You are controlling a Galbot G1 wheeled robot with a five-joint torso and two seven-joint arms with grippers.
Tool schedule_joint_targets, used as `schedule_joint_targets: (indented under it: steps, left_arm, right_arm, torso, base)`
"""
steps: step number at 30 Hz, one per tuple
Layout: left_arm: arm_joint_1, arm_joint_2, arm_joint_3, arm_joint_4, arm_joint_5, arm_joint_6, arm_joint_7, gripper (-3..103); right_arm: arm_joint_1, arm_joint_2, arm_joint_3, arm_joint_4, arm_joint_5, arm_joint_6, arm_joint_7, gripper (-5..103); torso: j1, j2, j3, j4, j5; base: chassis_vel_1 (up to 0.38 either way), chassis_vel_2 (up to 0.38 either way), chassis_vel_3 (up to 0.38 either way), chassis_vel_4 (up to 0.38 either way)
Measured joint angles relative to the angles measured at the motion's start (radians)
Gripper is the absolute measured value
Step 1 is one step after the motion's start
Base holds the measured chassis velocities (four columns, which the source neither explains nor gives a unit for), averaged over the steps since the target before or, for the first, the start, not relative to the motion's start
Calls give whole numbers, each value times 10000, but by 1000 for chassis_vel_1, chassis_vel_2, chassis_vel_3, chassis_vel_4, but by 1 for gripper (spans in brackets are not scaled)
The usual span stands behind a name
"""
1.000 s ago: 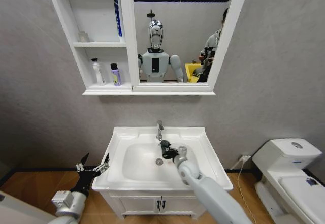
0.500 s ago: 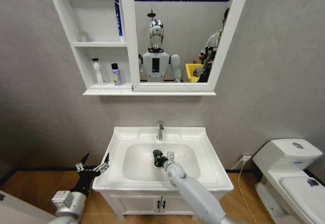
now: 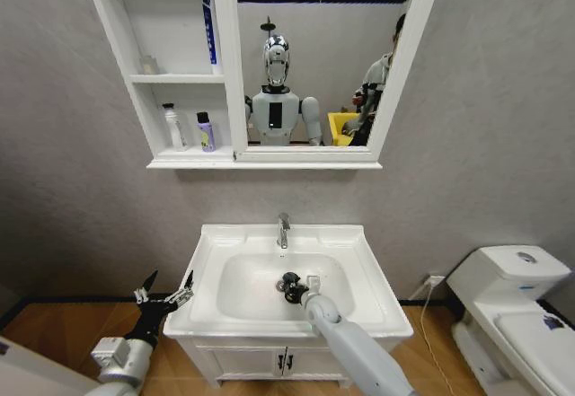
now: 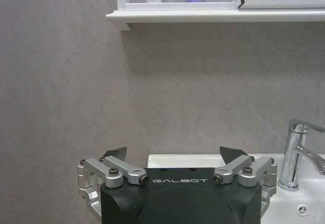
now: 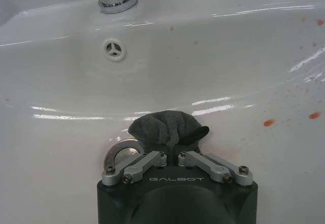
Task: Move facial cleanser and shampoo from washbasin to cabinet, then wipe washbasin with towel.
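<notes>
My right gripper [image 3: 290, 286] is down in the bowl of the white washbasin [image 3: 368, 279], shut on the small black towel [image 5: 167, 129]. The bunched towel presses on the bowl floor beside the drain [image 5: 122, 150], below the chrome tap [image 3: 283, 230]. Reddish spots [image 5: 269, 123] dot the bowl's wall. My left gripper [image 3: 164, 297] hangs open and holds nothing, left of the basin's front corner. On the cabinet's [image 3: 175, 77] lowest shelf stand a white bottle [image 3: 173, 127] and a purple bottle [image 3: 206, 132]; I cannot tell which is the facial cleanser and which the shampoo.
A white-framed mirror [image 3: 314, 55] joins the cabinet and reflects the robot. A white toilet [image 3: 508, 306] stands to the right. Under the basin is a low vanity with two doors [image 3: 283, 360]. Grey wall lies behind; wooden floor shows at the left.
My right gripper has lowered the towel almost straight down, onto the bowl floor beside the drain. The left arm has not moved.
</notes>
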Motion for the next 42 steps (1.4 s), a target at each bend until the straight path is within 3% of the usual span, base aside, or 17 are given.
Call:
schedule_joint_targets:
  steps: [8, 14, 17, 28, 39, 40, 42]
  left_arm:
    - [0, 0, 0, 0, 0, 0, 0, 100]
    - [0, 0, 0, 0, 0, 0, -1, 100]
    - [0, 0, 0, 0, 0, 0, -1, 100]
    - [0, 0, 0, 0, 0, 0, 0, 100]
    - [2, 1, -3, 0, 0, 0, -1, 100]
    - [2, -1, 3, 2, -1, 0, -13, 100]
    - [0, 1, -2, 0, 0, -3, -8, 100]
  right_arm:
    - [-211, -954, 218, 445, -34, -21, 307, 5]
    - [-283, -1098, 446, 458, -461, 96, 316, 5]
    - [-234, -1220, 518, 420, -1249, 292, 279, 5]
    - [27, -1645, 683, 396, -2583, 733, 112, 5]
    - [248, -1970, 1105, 397, -2997, 987, 48, 5]
    - [305, -2071, 1300, 379, -3186, 1093, 88, 5]
    - [316, -2109, 1347, 404, -3332, 1210, 45, 5]
  torso:
    - [0, 1, -1, -2, -3]
    - [-1, 1, 0, 0, -1]
    - [0, 0, 1, -1, -2]
    - [-1, 0, 2, 0, -1]
    - [-4, 2, -1, -1, 2]
    - [0, 2, -3, -19, -41]
    - [4, -1, 2, -19, 7]
  base:
    - [0, 0, 0, 0]
    - [0, 0, 0, 0]
    - [0, 0, 0, 0]
    - [0, 0, 0, 0]
    - [0, 0, 0, 0]
    - [0, 0, 0, 0]
    - [-41, -10, 5, -6]
